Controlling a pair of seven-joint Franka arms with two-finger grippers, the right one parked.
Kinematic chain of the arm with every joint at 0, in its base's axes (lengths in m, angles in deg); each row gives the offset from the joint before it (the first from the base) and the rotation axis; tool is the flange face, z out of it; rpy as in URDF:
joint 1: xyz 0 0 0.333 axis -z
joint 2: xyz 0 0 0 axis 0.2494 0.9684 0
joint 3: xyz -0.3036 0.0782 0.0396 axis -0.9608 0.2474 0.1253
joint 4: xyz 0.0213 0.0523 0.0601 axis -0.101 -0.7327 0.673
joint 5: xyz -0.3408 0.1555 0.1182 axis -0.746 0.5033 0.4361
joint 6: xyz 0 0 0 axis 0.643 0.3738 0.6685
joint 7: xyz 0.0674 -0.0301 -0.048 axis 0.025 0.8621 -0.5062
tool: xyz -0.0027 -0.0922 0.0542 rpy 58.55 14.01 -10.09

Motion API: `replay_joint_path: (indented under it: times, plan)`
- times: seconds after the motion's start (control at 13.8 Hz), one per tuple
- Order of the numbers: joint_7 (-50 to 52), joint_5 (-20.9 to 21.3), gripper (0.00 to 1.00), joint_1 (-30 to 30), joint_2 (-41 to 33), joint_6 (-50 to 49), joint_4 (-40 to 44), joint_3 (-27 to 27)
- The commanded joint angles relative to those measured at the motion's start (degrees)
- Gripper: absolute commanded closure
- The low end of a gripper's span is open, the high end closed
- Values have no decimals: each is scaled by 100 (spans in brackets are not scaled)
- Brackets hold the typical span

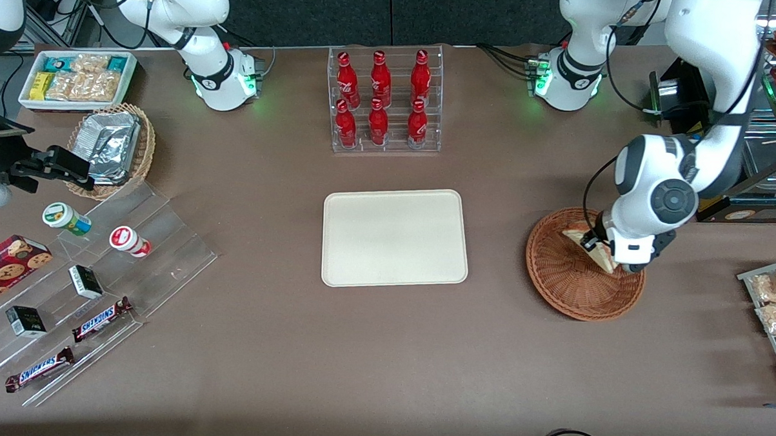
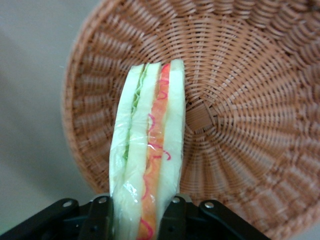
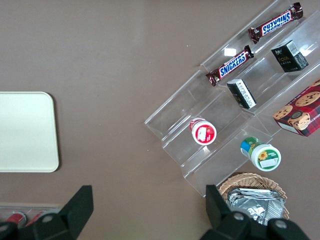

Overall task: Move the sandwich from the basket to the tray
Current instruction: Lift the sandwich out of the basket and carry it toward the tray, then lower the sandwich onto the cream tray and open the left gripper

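Over the basket (image 1: 570, 282) on the brown table (image 1: 383, 347), the hand (image 2: 142, 220) grips the sandwich (image 2: 147, 165), its fingers (image 2: 100, 217) closed on it.

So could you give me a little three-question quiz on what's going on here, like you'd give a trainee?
1. True or false: the claw has its fingers closed on the sandwich.
2. Where is the sandwich right now? A) lying flat on the tray; B) held over the basket; C) among the red bottles.
3. Fill in the gap: the tray has ______ lying on it.

Key
1. True: one finger presses each bread face of the wedge.
2. B: the wedge is held over the reddish wicker bowl, toward the working arm's end of the table.
3. Nothing.
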Motion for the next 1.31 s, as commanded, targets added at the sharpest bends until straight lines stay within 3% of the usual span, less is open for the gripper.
replay_joint_path:
  times: [0.0,0.22,1.02,1.23]
  plan:
    - [-349,74,100,57,-74,-834,701,-200]
    - [-859,-31,100,57,-162,-887,843,-533]
    - [-895,74,100,84,548,-308,1440,-2450]
    - [-694,521,100,530,997,-307,1827,-2574]
